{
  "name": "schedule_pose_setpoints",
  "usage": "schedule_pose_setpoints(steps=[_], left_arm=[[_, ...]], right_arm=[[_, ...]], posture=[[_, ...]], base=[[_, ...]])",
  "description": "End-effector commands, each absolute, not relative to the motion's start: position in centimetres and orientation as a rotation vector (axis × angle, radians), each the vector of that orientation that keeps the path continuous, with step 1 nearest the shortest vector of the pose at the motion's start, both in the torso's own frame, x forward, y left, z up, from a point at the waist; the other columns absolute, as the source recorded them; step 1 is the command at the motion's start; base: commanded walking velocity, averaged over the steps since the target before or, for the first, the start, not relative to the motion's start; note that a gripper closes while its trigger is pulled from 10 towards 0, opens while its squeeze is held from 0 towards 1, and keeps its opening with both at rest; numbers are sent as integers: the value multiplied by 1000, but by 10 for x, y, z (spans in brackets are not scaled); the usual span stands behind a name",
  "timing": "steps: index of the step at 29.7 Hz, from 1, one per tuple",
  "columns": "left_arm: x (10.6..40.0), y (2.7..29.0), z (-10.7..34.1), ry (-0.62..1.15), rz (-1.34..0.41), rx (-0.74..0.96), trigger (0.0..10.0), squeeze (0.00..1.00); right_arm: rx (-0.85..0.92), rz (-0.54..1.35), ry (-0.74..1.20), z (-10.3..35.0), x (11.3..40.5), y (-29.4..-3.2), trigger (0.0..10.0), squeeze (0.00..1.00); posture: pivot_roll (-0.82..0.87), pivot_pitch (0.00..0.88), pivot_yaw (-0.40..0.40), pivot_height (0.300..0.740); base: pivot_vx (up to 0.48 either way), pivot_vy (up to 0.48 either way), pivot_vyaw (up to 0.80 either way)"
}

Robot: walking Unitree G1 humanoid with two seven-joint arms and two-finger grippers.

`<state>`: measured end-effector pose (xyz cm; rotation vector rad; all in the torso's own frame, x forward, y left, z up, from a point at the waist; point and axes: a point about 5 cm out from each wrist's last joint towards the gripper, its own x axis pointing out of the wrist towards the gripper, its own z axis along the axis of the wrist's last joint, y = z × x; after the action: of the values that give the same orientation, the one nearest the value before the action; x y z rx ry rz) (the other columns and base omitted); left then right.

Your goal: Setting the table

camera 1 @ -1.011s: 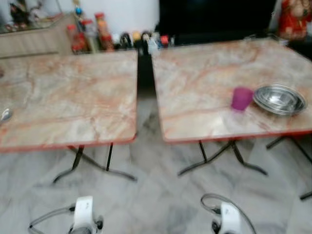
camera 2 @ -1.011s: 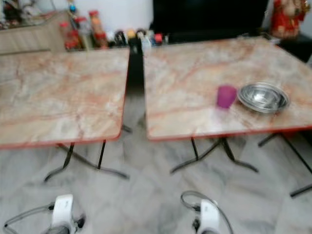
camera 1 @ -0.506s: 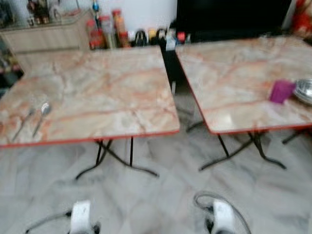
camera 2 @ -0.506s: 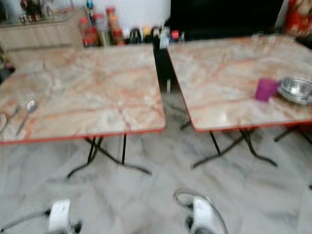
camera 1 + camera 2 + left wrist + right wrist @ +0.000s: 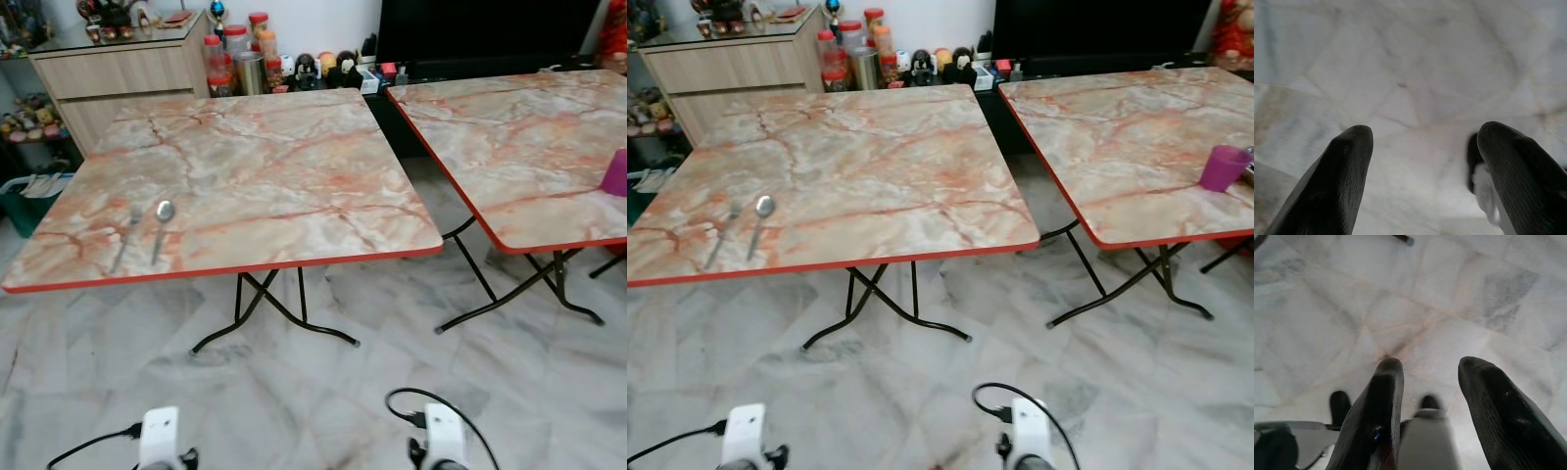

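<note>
The left gripper (image 5: 1422, 147) has its fingers (image 5: 1339, 186) spread wide apart with nothing between them, pointing down at the pale marble floor (image 5: 1415, 63). The right gripper (image 5: 1427, 382) also has its fingers (image 5: 1376, 416) apart and empty, hanging over the same floor, with the robot's dark feet showing below.

Both arms hang low in front of the robot; the white wrist housings sit at the lower edge of the head views.

Ahead stand two marble-patterned folding tables with red edges and black legs. On the left table (image 5: 265, 166), near its left front corner, a fork (image 5: 125, 238) and a spoon (image 5: 160, 227) lie side by side, close but apart, handles toward the robot. On the right table (image 5: 1127, 127), near the middle of its front edge, stands a purple cup (image 5: 1223, 167), upright. A bit of something metallic touches the picture edge just beside the cup; what it is cannot be told.

Behind the tables are a wooden cabinet (image 5: 118, 73), a row of jars (image 5: 235, 59) and small bottles, and a dark TV (image 5: 480, 34).
</note>
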<state>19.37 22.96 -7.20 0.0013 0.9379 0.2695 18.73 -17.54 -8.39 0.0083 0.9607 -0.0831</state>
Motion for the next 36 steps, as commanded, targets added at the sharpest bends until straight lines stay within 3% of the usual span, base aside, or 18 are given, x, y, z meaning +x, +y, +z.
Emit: schedule_pose_setpoints(steps=[1,25,36], left_arm=[[195,225,-72,937,268,-16,10000,0],[195,227,-72,928,299,-30,10000,0],[196,228,-71,903,296,-23,10000,0]], right_arm=[[5,-107,960,-84,186,-183,10000,0],[23,-106,959,-84,187,-179,10000,0],[28,-104,967,-86,183,-178,10000,0]], posture=[[-41,0,47,740],[-27,0,37,740],[-25,0,42,740]], base=[[0,480,0],[0,476,0],[0,25,0]])
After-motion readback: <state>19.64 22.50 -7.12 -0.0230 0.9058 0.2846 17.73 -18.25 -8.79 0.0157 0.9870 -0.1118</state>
